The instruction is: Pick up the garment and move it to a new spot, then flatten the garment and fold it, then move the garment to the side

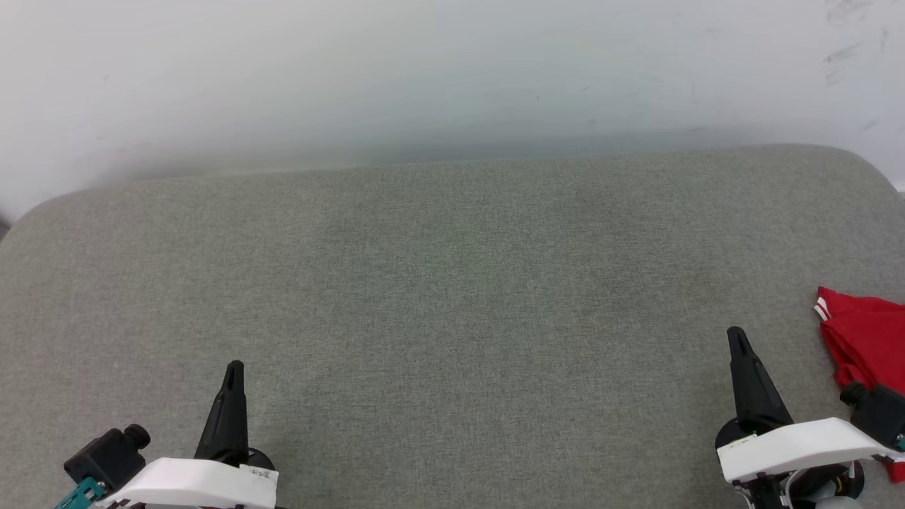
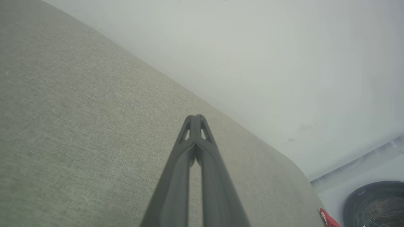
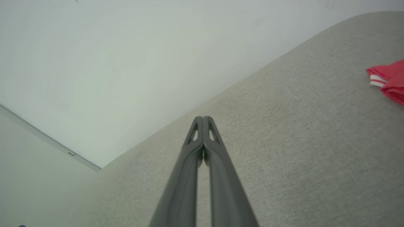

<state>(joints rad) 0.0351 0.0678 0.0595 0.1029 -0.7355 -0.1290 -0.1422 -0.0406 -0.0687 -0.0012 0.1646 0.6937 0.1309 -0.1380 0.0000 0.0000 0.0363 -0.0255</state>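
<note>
Garment (image 1: 866,332): a red bundle with a corner trimmed in white stripes, lying crumpled on the table (image 1: 452,283) at the table's right edge, towards its near side. Part of it runs out of the head view, so its full outline cannot be told.

Table: a broad top covered in grey woven fabric, with rounded far corners. A pale wall (image 1: 452,71) rises behind its far edge.

Left pincer (image 1: 233,369): over the table's near left part, dark fingers pointing towards the table's far edge. In the left wrist view the two fingers meet at the tips, with nothing between them.

Right pincer (image 1: 737,335): over the table's near right part, just inward of the garment and apart from it. In the right wrist view its fingertips are likewise pressed together and hold nothing. The garment lies off to the side of them on the table.
</note>
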